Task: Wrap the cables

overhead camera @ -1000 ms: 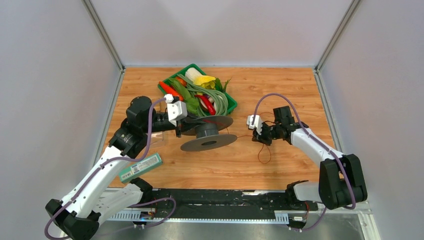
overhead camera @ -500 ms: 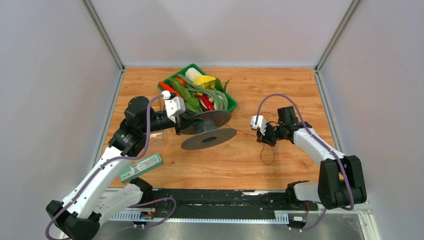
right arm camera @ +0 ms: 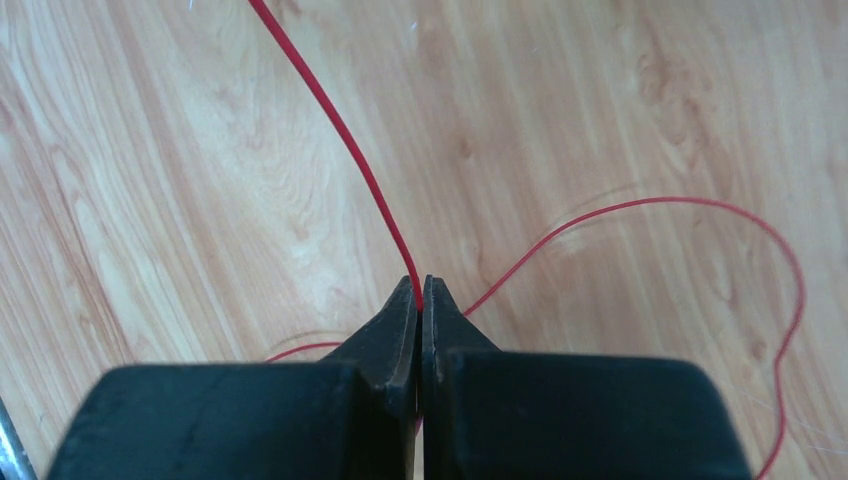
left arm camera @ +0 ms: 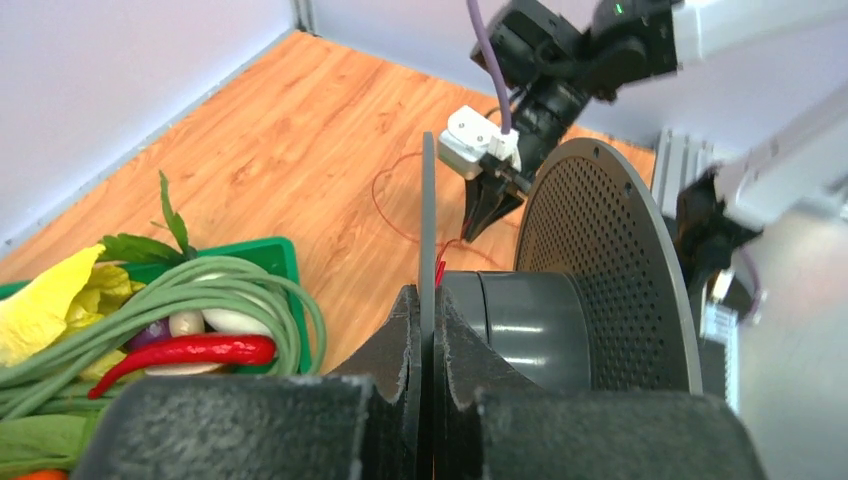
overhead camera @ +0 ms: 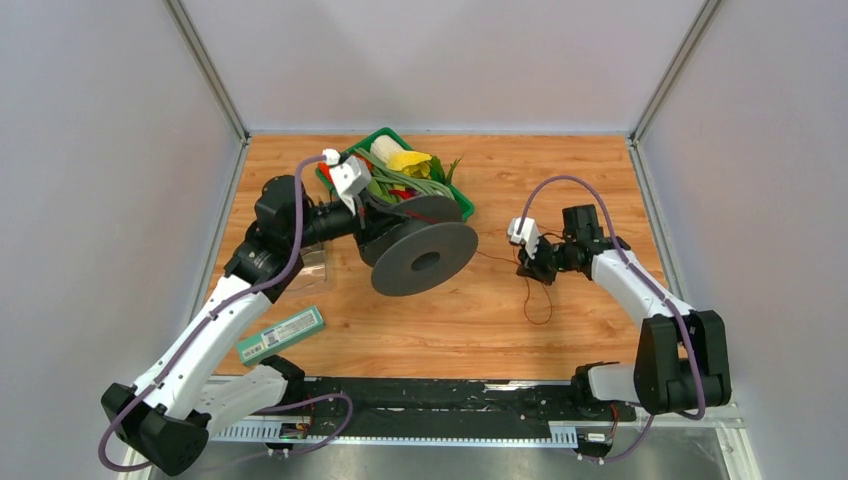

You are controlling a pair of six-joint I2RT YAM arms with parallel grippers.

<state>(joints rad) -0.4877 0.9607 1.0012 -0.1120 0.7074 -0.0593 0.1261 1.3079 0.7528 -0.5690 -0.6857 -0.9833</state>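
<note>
A dark grey spool (overhead camera: 425, 258) hangs tilted above the table, one perforated flange (left arm camera: 600, 270) facing up toward the top camera. My left gripper (left arm camera: 428, 310) is shut on the thin edge of the spool's other flange (left arm camera: 427, 200), next to the hub (left arm camera: 520, 310). The cable is a thread-thin red wire (overhead camera: 495, 258) that runs from the hub rightward to my right gripper (overhead camera: 533, 270). That gripper (right arm camera: 421, 290) is shut on the wire (right arm camera: 330, 110) just above the wood. Beyond it the slack lies in a loose loop (right arm camera: 700, 210) on the table.
A green tray (overhead camera: 380, 133) of toy vegetables sits right behind the spool, with pale green strands and a red chilli (left arm camera: 190, 350) close to my left fingers. A green-and-white box (overhead camera: 283, 334) lies near the front left. Grey walls close three sides.
The left arm has tipped the held spool a little, moving it back toward the tray. The right gripper has drifted slightly right, still holding the wire.
</note>
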